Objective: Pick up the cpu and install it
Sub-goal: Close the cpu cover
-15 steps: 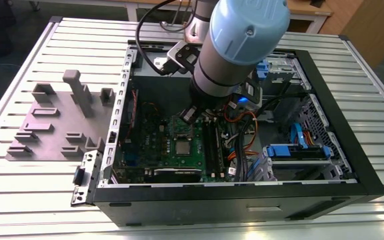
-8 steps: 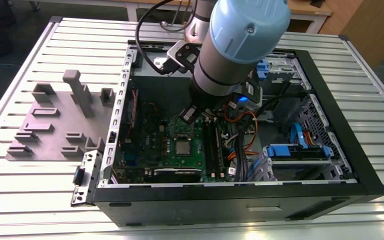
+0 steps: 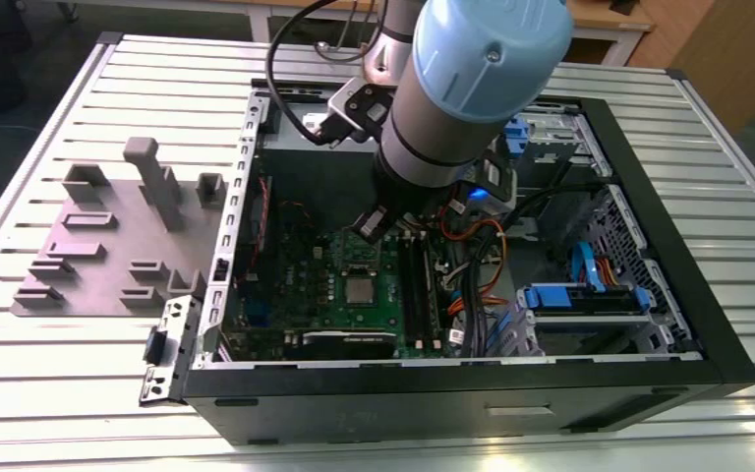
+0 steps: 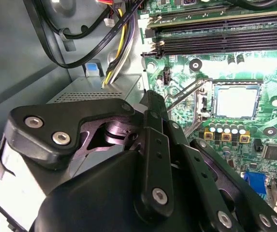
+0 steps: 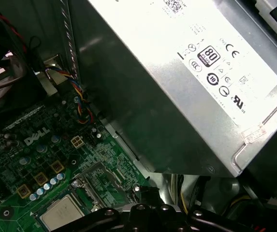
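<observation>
The cpu (image 3: pixel 355 288), a small silvery square, lies flat in its socket on the green motherboard (image 3: pixel 338 315) inside the open computer case (image 3: pixel 667 324). It shows in both wrist views (image 4: pixel 236 101) (image 5: pixel 61 213), with thin metal socket levers (image 4: pixel 186 94) raised beside it. My gripper (image 3: pixel 380 224) hangs over the board beside the socket, a short way from the cpu and apart from it. Its black linkage (image 4: pixel 153 99) reaches toward the board, and its black tip parts (image 5: pixel 143 210) sit near the socket's corner. Nothing shows in the gripper.
A silver power supply (image 5: pixel 177 72) stands close beside the gripper. Black memory slots (image 4: pixel 215 38) and bundled cables (image 4: pixel 114 43) flank the socket. Blue drive cages (image 3: pixel 588 295) fill the case's right in the exterior view. A grey blocky fixture (image 3: pixel 115 236) sits on the slatted table (image 3: pixel 76 393).
</observation>
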